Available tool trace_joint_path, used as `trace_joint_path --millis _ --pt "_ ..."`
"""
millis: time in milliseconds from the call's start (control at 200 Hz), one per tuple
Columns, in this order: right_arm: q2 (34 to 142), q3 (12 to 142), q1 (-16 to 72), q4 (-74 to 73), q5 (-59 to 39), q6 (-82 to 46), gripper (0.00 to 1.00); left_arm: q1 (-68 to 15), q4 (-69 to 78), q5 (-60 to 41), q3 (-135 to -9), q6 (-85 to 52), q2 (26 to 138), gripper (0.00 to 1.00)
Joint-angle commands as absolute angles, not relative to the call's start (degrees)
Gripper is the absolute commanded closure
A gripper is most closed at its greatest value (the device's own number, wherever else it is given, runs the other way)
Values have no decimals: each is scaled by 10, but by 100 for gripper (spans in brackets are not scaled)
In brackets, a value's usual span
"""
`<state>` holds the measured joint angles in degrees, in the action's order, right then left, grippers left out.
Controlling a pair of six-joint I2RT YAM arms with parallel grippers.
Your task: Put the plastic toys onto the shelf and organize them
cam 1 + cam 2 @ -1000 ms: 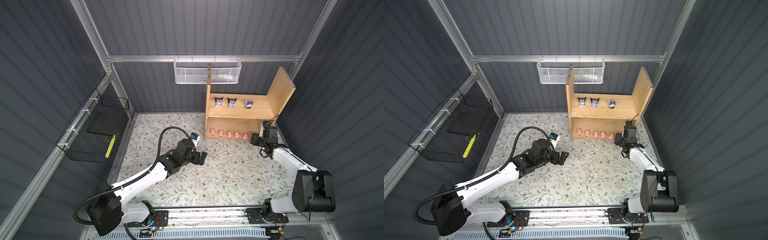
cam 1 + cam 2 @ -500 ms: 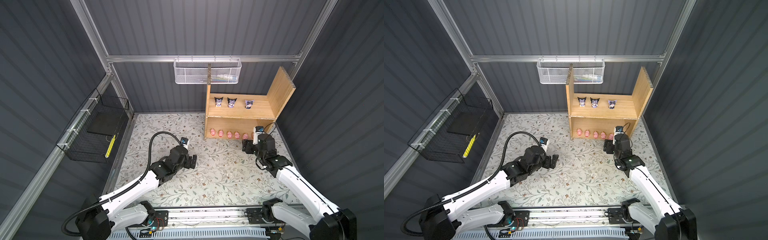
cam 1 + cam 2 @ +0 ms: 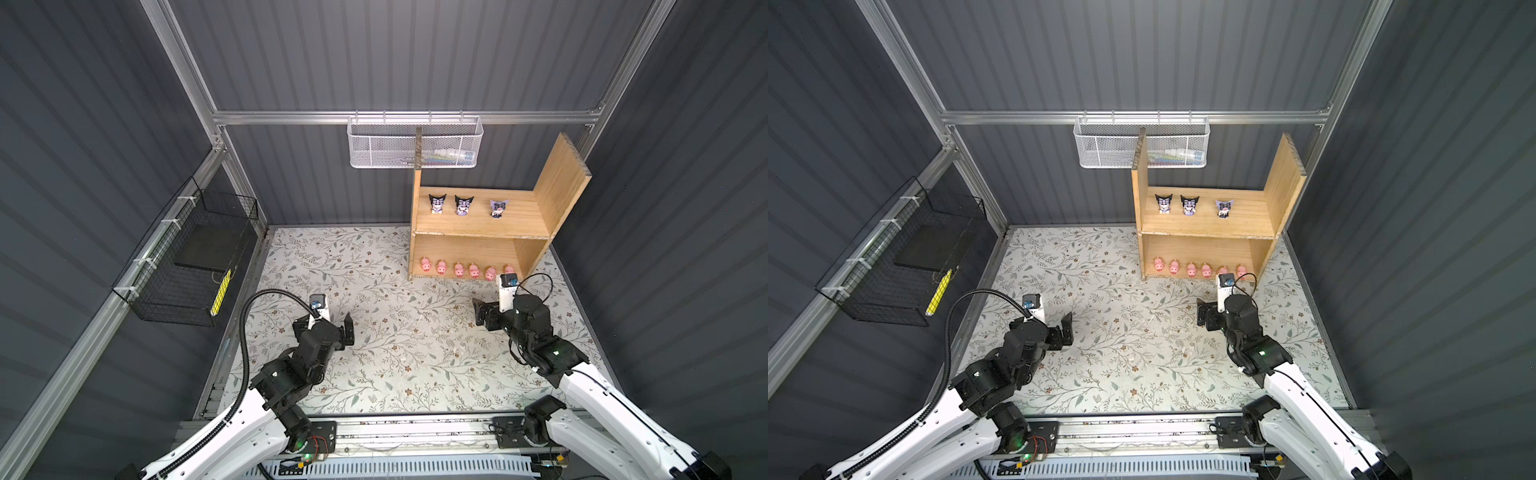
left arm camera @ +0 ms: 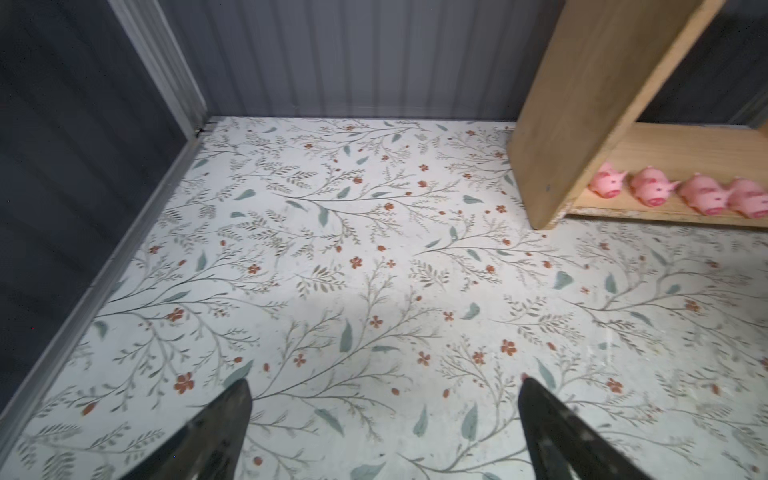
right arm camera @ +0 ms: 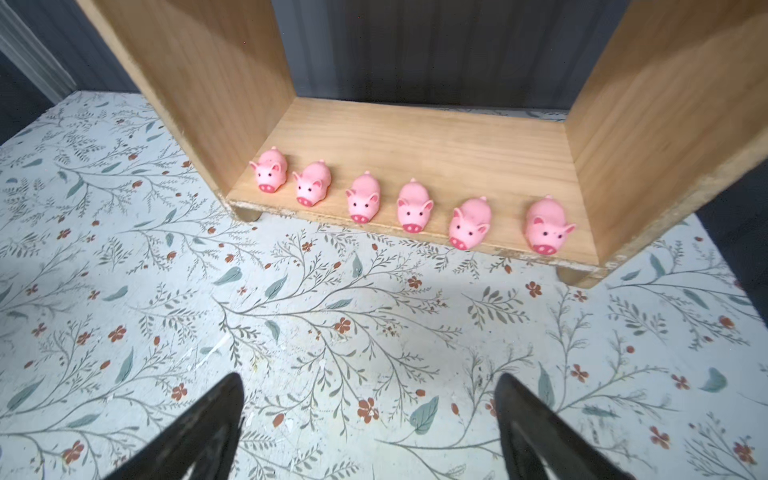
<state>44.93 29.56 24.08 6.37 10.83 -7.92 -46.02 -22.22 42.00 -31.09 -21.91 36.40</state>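
Note:
The light wood shelf (image 3: 478, 226) (image 3: 1208, 227) stands at the back right. Three hooded figurines (image 3: 464, 205) (image 3: 1190, 205) stand on its upper level. Several pink pigs (image 3: 458, 269) (image 3: 1191, 269) (image 5: 413, 205) line the front edge of its lower level (image 5: 436, 145), snouts outward; some show beside the side board (image 4: 602, 104) as pigs (image 4: 650, 189). My right gripper (image 3: 496, 308) (image 3: 1219, 311) (image 5: 369, 380) is open and empty over the floral mat, a short way in front of the pigs. Open and empty too, my left gripper (image 3: 327, 326) (image 3: 1050, 328) (image 4: 384, 386) hovers over the mat at the left.
A white mesh basket (image 3: 415, 143) hangs on the back wall just behind the shelf's left board. On the left wall hangs a black wire basket (image 3: 187, 266) with a yellow item (image 3: 220, 286). The arms' base rail (image 3: 415, 428) runs along the front edge.
My right gripper has drawn back from the shelf's lower level and opened wider; a pig now shows at the row's right end. The left arm has pulled back toward the front left.

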Motion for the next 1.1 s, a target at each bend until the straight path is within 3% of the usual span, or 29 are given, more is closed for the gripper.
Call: trace_joint_path --millis 0,205,300,425,505,760,1096 --pt "426 280 242 20 128 -56 6 -456 -233 508 -290 -215 353 0" --pt "422 246 208 -35 258 -38 3 -456 -114 573 -242 -136 366 0" --pt "431 229 136 -70 241 -74 1 -456 -43 640 -219 -107 383 0" --pt "461 185 76 -157 236 -89 1 -447 153 707 -152 -22 431 0" --pt "484 154 74 -232 257 -68 1 -412 247 686 -121 6 469 0" --pt "566 151 66 -331 246 -45 1 -248 327 521 -103 -53 539 0" --pt "701 147 54 -490 199 -28 1 -184 553 449 -122 -1 773 0"
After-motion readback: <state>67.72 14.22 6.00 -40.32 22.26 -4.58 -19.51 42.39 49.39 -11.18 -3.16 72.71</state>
